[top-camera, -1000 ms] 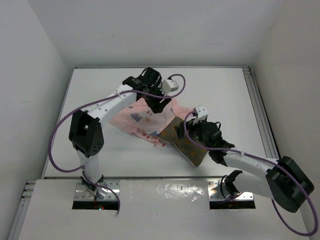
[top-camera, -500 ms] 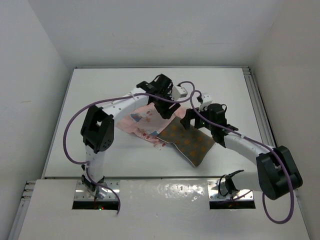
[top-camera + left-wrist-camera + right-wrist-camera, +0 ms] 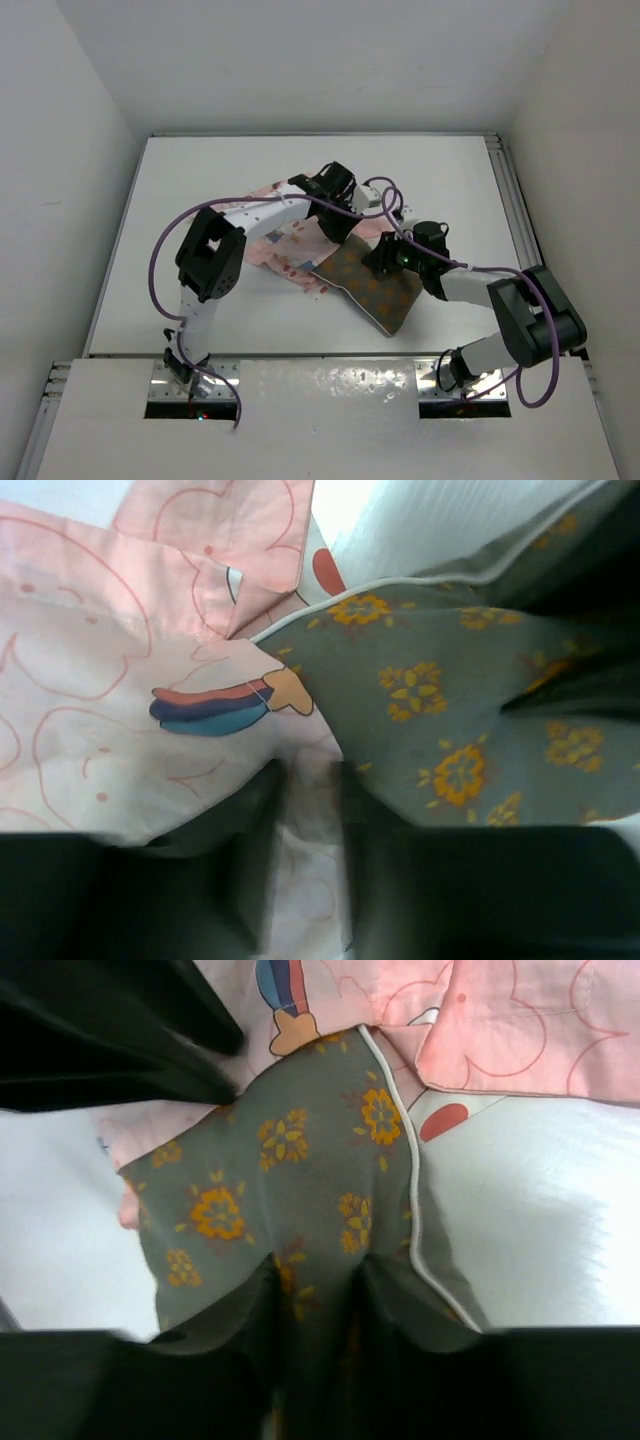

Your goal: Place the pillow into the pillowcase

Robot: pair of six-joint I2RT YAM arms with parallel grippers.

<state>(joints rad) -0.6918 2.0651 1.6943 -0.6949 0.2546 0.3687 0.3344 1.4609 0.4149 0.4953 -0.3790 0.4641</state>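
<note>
Pinching: left gripper [image 3: 307, 795] on pillowcase [image 3: 90, 710] edge, right gripper [image 3: 315, 1285] on olive orange-flowered pillow [image 3: 290, 1170] edge, open table [image 3: 540, 1210] at 3 o'clock.

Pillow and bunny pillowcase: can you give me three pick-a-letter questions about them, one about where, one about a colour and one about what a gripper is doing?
1. Seen from the top, where is the small olive-brown padded pillow with orange flowers, compared with the thin pale pink rabbit-print pillowcase?
A) wholly inside it
B) to its right, touching it, mostly uncovered
C) far away from it

2. What colour is the piped edging round the pillow?
A) pale
B) red
C) black

3. What is the right gripper doing?
A) hanging open in the air
B) holding a cable
C) pinching pillow fabric

Answers: B, the patterned cushion lies bare beside the pink cloth. A, a whitish cord borders it. C, the fabric bunches up in its grip.
</note>
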